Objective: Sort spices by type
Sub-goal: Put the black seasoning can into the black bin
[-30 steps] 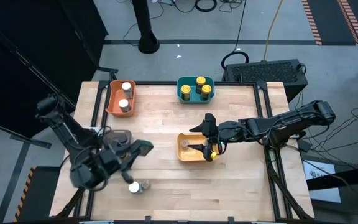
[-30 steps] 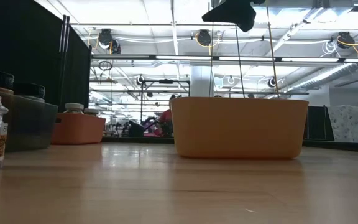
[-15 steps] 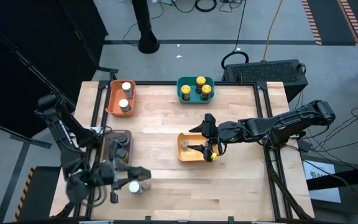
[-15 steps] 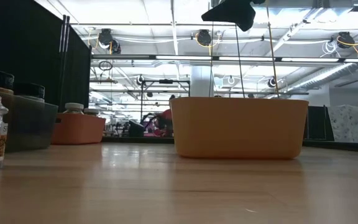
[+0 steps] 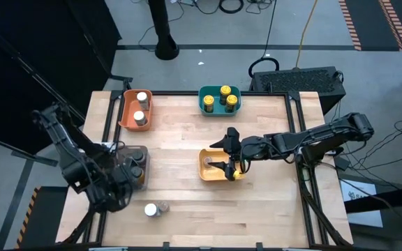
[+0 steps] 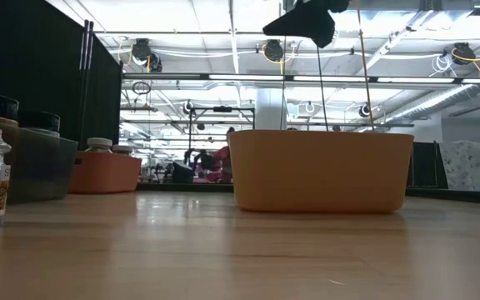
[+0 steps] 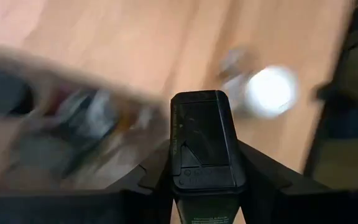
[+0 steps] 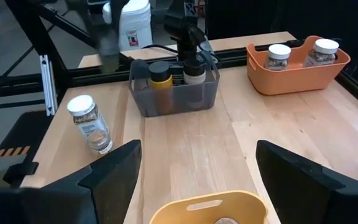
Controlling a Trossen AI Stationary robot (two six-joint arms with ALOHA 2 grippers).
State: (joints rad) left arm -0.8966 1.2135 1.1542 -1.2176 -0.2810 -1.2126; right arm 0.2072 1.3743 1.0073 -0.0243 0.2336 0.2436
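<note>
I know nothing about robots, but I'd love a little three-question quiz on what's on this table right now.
1. Multiple choice: how many yellow-lidded jars stand in the teal bin? A) two B) three C) five
2. True or false: the orange bin holds two white-lidded jars.
3. Fill in: the left gripper is at the grey bin, while the right gripper hangs over the ___ bin.

Key:
1. B
2. True
3. yellow; it is the yellow bin at the middle of the table.
</note>
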